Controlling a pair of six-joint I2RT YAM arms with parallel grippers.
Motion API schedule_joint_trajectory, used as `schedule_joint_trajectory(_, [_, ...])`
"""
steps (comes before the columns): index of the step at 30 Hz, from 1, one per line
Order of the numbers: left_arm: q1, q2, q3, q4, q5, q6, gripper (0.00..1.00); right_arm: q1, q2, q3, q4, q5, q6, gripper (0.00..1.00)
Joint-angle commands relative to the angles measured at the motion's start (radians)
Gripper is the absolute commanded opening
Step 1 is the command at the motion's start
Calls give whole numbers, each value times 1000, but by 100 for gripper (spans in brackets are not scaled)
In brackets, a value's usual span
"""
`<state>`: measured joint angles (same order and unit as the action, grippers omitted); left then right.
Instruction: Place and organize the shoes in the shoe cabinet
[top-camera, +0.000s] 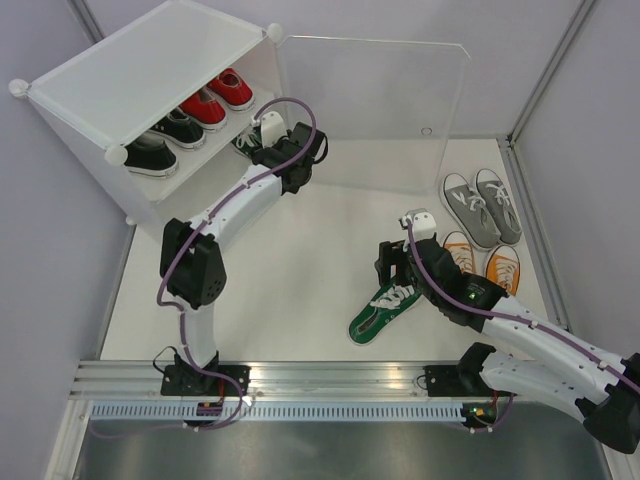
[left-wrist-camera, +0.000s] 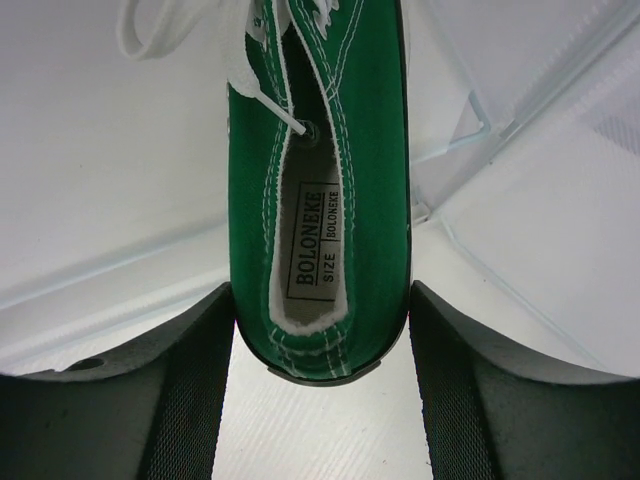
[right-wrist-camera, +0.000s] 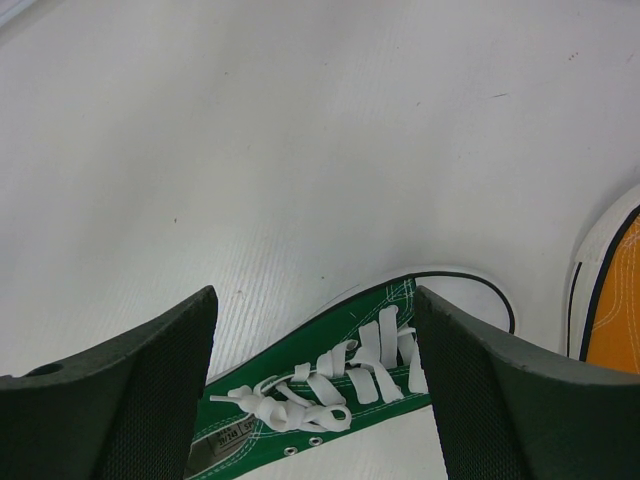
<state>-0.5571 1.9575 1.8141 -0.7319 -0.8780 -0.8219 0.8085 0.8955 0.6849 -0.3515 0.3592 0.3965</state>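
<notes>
The white shoe cabinet stands at the back left. A black pair and a red pair sit on one of its shelves. My left gripper reaches into the tier below. In the left wrist view its fingers press both sides of the heel of a green shoe that rests toe-first on the shelf. My right gripper is open. It hovers over the second green shoe, which sits upright on the table. Its fingers straddle that shoe's laces.
The clear door panel stands open to the right of the cabinet. A grey pair and an orange pair sit on the table at the right. One orange shoe lies just right of my right gripper.
</notes>
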Motion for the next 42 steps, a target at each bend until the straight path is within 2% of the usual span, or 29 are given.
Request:
schedule_joint_trajectory(1, [22, 17, 70, 25, -72, 49, 31, -2, -13, -8, 34, -3, -4, 83])
schedule_joint_trajectory(8, [71, 78, 174, 29, -99, 92, 29, -3, -13, -10, 34, -5, -5, 83])
schedule_joint_trajectory(12, [98, 107, 189, 46, -88, 92, 33, -3, -7, -10, 34, -5, -5, 83])
schedule_joint_trajectory(18, [115, 150, 194, 152, -67, 173, 43, -3, 11, -8, 39, -9, -5, 83])
schedule_joint_trajectory(29, [141, 198, 198, 276, -16, 185, 43, -3, 16, -10, 37, -5, -8, 83])
schedule_joint_trajectory(34, [149, 213, 225, 351, -15, 259, 44, -3, 16, -10, 36, -2, -8, 83])
schedule_joint_trajectory(42, [171, 256, 264, 399, 30, 297, 52, -3, 23, -12, 39, -3, -10, 83])
